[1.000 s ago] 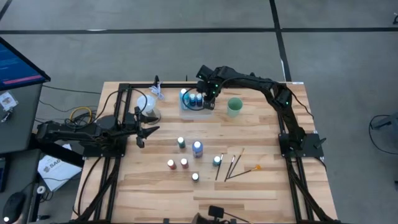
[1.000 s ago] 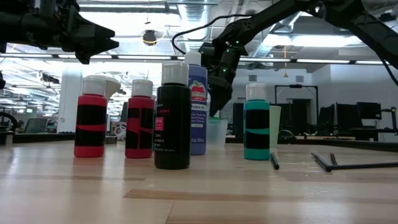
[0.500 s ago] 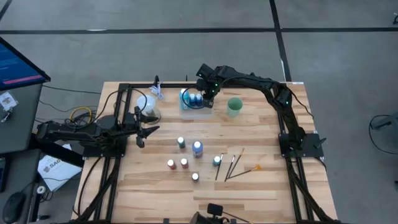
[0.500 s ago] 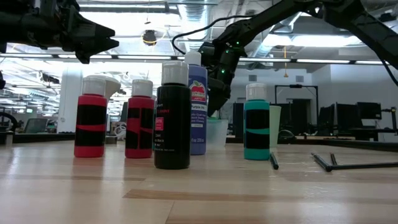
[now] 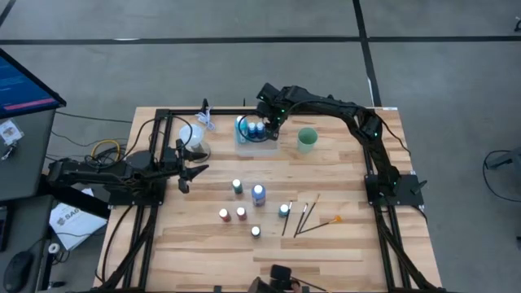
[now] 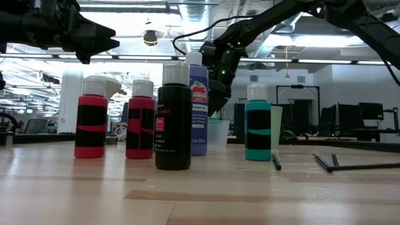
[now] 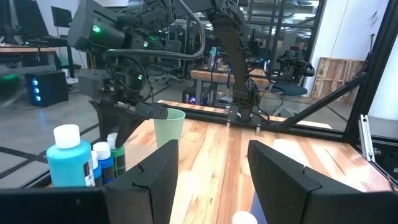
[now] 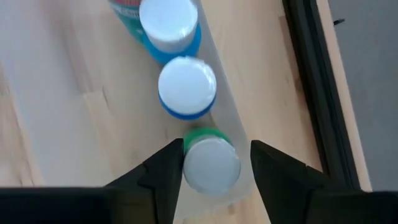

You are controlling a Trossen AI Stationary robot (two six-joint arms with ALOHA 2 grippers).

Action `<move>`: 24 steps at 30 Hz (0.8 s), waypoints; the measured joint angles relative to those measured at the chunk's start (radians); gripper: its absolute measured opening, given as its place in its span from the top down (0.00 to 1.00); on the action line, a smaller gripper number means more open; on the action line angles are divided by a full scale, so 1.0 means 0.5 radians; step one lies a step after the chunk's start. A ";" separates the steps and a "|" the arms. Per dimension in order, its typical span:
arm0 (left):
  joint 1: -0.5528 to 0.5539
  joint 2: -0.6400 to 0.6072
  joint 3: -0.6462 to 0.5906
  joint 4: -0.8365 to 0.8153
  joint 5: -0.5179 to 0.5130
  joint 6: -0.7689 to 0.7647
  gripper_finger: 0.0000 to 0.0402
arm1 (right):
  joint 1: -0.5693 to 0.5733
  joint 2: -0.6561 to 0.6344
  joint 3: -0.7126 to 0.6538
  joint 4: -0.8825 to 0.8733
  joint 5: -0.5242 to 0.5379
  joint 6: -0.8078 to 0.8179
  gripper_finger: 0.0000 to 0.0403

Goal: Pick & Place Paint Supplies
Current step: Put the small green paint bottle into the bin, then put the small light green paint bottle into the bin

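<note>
Nearest the low camera, a black bottle (image 6: 173,116) stands on the desk (image 5: 342,175) at centre frame, with red bottles (image 6: 91,117) left and a teal bottle (image 6: 257,123) right. Farther back, upper centre of the high view, the right gripper (image 8: 211,163) hangs over the clear tray (image 5: 247,143), jaws apart around a green bottle (image 8: 211,160). The left gripper (image 5: 186,175) waits at left, jaws apart.

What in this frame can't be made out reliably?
- High view: brushes too small to count or tell tips.
- Right wrist view: right gripper straddles the green bottle; contact unclear.
- Low view: clear tray hidden behind the bottles.
</note>
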 joint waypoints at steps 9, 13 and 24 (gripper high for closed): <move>0.000 0.000 0.001 0.000 0.001 -0.006 0.56 | 0.000 0.002 0.160 -0.085 -0.001 -0.037 0.48; 0.000 0.000 0.001 0.001 0.001 -0.006 0.56 | 0.020 0.002 0.397 -0.335 -0.001 -0.026 0.44; 0.000 0.087 0.003 0.007 0.108 -0.059 0.48 | 0.186 -0.281 0.823 -0.977 -0.031 -0.041 0.44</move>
